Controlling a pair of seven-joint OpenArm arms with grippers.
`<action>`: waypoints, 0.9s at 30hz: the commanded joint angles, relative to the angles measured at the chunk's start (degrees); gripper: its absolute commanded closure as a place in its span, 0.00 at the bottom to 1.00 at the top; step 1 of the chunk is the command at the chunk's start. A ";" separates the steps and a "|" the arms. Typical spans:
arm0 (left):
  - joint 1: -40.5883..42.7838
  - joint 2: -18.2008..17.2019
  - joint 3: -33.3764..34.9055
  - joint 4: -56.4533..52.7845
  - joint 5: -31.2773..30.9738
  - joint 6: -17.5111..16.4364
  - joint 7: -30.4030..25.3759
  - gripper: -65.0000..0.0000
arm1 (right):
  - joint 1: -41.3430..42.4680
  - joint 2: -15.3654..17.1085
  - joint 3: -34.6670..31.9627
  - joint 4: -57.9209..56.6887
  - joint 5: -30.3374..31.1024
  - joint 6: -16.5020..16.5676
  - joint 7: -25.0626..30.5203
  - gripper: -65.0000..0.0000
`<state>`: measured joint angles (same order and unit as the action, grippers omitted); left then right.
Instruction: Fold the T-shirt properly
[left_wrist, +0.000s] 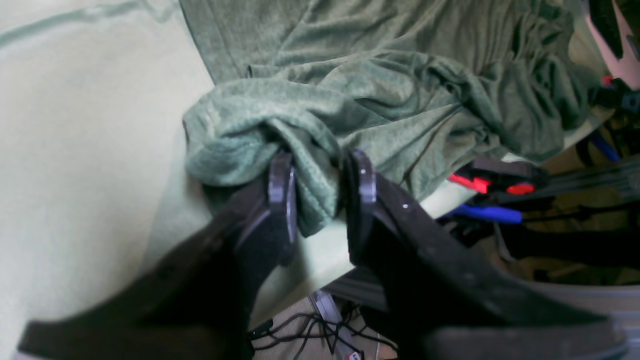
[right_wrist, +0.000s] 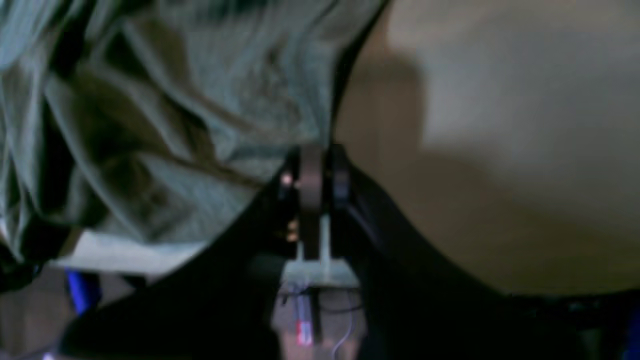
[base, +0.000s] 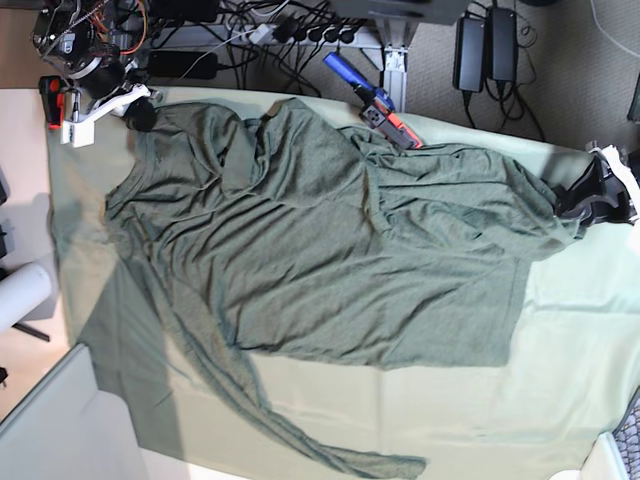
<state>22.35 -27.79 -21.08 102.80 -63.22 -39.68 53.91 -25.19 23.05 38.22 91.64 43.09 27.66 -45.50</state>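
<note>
Though spread across most of the pale green tablecloth (base: 590, 330), T-shirt (base: 330, 270) lies rumpled, long axis running across the base view, one long tail trailing to the near edge. Left gripper (left_wrist: 317, 182) clamped on a bunched fold of fabric at the table's right edge. Right gripper (right_wrist: 312, 175) pinched shut on a thin hem at the far left corner. Red-and-blue clamp (base: 372, 98) touching the far hem. Open cloth near right.
</note>
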 joint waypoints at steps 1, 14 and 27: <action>-0.26 -0.94 -0.48 0.87 -1.62 -0.32 -0.92 0.72 | 0.44 2.01 1.25 0.74 -0.39 0.83 1.42 1.00; -0.26 -0.94 -0.48 0.87 -2.16 -0.32 -0.90 0.72 | 0.90 11.43 2.71 0.66 -11.21 0.48 3.78 1.00; -0.26 -0.94 -0.48 0.87 -2.16 -0.32 -0.72 0.71 | 0.90 11.52 2.71 -3.74 -17.81 0.42 8.55 1.00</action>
<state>22.35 -27.77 -21.08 102.80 -64.10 -39.68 54.02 -24.43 33.15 40.12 87.20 25.26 27.59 -38.50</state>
